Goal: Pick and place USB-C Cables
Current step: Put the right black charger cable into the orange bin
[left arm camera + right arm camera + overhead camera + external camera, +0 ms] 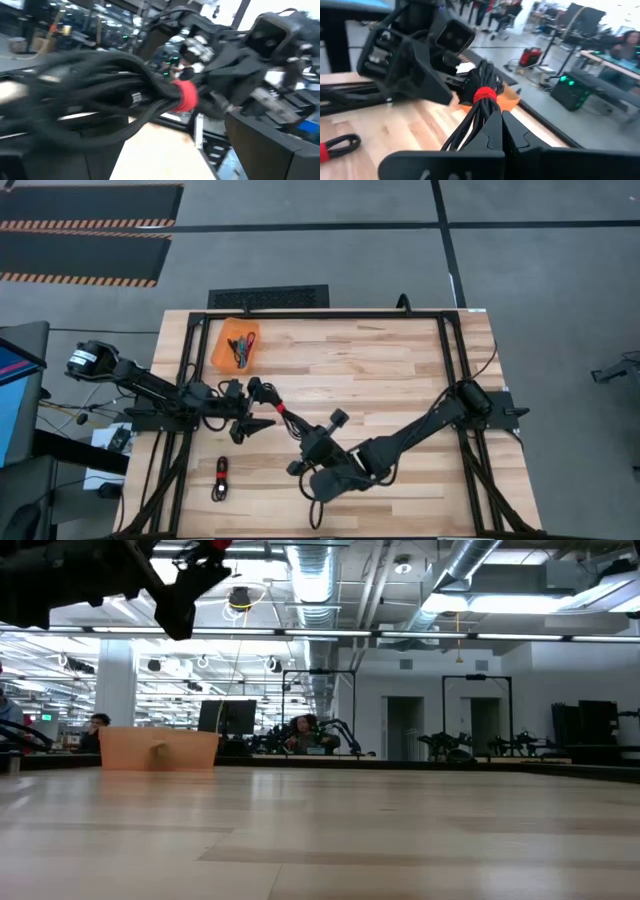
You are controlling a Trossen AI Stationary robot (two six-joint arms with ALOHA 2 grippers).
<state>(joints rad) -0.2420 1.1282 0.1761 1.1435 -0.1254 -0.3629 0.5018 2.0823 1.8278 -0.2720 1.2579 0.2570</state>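
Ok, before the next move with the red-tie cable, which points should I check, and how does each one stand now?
1. Right pincer shut on the black cable with red tie: ok.
2. Left pincer, close beside that cable, has a grip on it: cannot tell.
3. Held cable is lifted off the table: ok.
4. Orange bin stands at the far left of the table, open on top, with cables already inside: ok.
5. Second cable lies on the table apart from both arms: ok.
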